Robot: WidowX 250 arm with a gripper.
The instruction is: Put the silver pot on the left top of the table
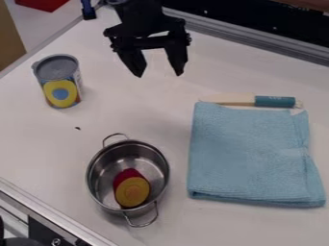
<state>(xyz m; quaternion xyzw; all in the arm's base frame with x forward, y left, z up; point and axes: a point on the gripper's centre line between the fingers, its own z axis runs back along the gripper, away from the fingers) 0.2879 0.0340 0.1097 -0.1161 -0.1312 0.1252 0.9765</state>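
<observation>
Pincer spread wide above the worktop, silver pot down at the lower left!
And here's the pincer [158, 76], hanging near the top of the view, wide apart with nothing between its tips; out to its left stands a can [57, 79], upright on the worktop [151, 113], while a teal-handled utensil [275, 101] lies right along the far edge of the folded blue cloth [250, 153], and there's the silver pot [143, 162], upright, cradling a red-and-yellow piece [132, 189]!
</observation>
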